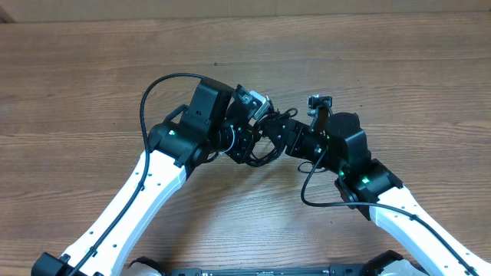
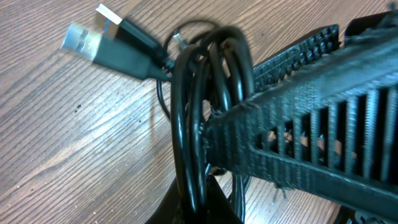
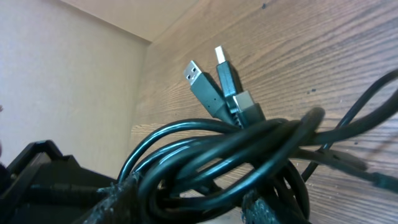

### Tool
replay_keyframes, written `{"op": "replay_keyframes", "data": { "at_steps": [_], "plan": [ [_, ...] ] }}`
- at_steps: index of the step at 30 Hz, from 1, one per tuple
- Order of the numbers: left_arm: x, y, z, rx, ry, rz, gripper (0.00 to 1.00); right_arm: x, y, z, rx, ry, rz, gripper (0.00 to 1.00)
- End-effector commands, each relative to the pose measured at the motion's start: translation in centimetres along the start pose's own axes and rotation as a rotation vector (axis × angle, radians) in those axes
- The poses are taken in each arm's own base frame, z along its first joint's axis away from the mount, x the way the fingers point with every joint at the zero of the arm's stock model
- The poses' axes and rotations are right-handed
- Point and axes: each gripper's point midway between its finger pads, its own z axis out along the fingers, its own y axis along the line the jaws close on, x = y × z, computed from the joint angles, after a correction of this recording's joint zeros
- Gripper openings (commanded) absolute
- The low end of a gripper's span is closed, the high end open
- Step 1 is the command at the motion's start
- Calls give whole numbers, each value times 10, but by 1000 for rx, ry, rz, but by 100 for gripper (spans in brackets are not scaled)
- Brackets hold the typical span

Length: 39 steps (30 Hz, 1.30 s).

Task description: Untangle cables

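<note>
The cables (image 1: 263,150) are a small coiled bundle of glossy black cords, held between my two arms at the table's middle. In the left wrist view the loops (image 2: 208,93) rise from my left gripper (image 2: 202,202), which is shut; a silver-tipped USB plug (image 2: 93,40) sticks out upper left. The ribbed finger (image 2: 311,137) of the other arm presses in from the right. In the right wrist view the bundle (image 3: 236,149) fills my right gripper (image 3: 193,205), with a frayed finger (image 3: 115,199) against each side. Three USB plugs (image 3: 214,87) point up above it.
The wooden table (image 1: 92,84) lies bare around the arms. A thick black arm cord (image 1: 153,88) arcs over the left arm and another loops by the right arm (image 1: 311,192). A beige wall (image 3: 62,74) shows beyond the table edge.
</note>
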Motion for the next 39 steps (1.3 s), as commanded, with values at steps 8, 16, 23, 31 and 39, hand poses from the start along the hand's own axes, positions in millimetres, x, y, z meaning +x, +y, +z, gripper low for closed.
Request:
{"op": "replay_keyframes", "data": {
  "at_steps": [8,16,23,31,39],
  "plan": [
    [-9,-15,-4,69,-31,49,4,-9,1,10,4,-14,27,31],
    [-11,-25,-5,129,-39,53,4,-13,-3,11,23,-36,23,22],
    [-11,-33,-7,180,-43,54,4,-16,-14,10,79,-63,7,28],
    [-12,-45,-9,252,-47,54,4,-17,-24,9,127,-79,6,24],
    [-12,-45,-9,252,-47,54,4,-18,-28,9,147,-88,5,4]
  ]
}}
